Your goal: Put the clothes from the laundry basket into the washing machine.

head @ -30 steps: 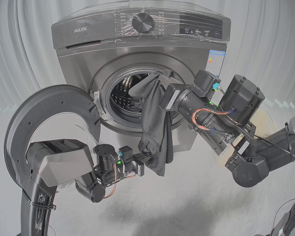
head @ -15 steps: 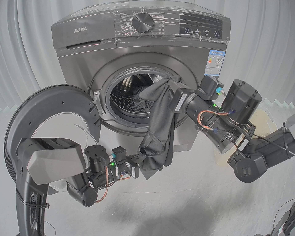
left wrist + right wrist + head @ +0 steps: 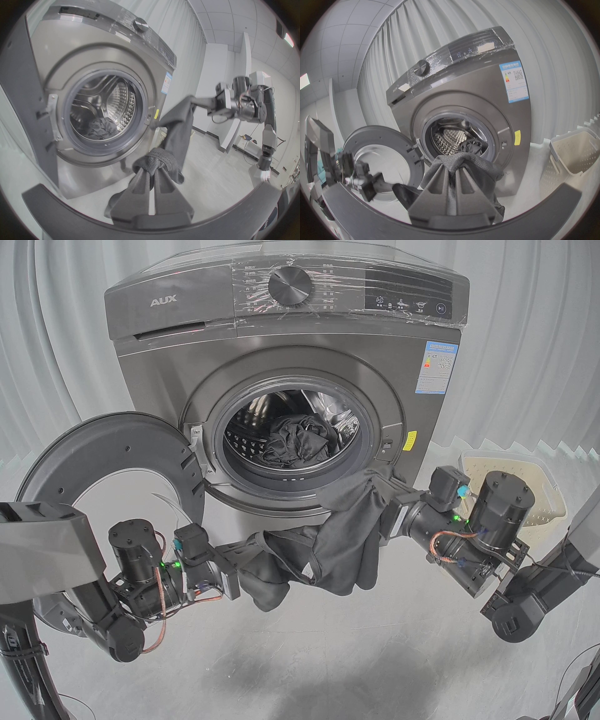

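Our left gripper [image 3: 252,548] and right gripper [image 3: 386,489] each clamp one end of a dark garment [image 3: 334,546]. It sags between them, below the open mouth of the washer [image 3: 156,371] and outside the drum. More dark clothes [image 3: 299,440] lie inside. The basket [image 3: 551,499] stands right of the washer.

The washing machine [image 3: 156,377] stands ahead, its door [image 3: 106,459] swung open to the left, a bundle of clothes [image 3: 300,440] in the drum [image 3: 247,427]. Before the machine, lower than the drum, a garment [image 3: 337,546] hangs between the left gripper [image 3: 253,548] and right gripper [image 3: 382,485], apparently clear of the floor [image 3: 375,646]. The laundry basket [image 3: 500,459] sits right of the machine
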Robot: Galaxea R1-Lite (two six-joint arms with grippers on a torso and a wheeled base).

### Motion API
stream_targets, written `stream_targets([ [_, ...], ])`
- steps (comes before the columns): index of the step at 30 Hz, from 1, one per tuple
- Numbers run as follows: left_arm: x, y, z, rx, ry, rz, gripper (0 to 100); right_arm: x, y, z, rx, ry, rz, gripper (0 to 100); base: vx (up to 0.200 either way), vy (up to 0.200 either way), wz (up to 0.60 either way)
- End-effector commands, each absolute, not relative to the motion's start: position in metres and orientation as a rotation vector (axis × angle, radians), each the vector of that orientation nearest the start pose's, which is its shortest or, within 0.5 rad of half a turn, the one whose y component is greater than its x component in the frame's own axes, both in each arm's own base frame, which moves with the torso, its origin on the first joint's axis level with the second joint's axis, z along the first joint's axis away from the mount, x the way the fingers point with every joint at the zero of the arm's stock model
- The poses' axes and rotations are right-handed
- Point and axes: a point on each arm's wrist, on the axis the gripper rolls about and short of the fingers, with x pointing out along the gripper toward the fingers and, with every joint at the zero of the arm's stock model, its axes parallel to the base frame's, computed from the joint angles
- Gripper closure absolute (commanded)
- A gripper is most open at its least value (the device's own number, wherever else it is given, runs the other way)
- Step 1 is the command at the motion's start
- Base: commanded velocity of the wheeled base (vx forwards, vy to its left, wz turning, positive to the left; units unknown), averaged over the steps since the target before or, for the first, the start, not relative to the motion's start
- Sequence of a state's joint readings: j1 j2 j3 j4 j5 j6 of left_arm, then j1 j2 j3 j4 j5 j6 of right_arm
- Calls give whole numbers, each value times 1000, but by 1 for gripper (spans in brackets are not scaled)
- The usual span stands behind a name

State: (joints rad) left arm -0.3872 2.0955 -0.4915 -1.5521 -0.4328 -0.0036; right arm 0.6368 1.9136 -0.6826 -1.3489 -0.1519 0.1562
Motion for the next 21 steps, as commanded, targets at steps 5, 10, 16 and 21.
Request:
stream_targets([
  [5,295,-109,114,-10,-68,-772,100,266,187,125,163,22,474,100,0,0,0],
  [10,300,-111,122,-9,-110,-766,100,266,187,110,142,73,465,0,0,0,0],
  [16,297,-112,129,-10,-133,-773,100,262,188,90,107,149,476,0,0,0,0],
  [21,295,-114,134,-8,-147,-778,100,258,187,67,68,232,493,0,0,0,0],
])
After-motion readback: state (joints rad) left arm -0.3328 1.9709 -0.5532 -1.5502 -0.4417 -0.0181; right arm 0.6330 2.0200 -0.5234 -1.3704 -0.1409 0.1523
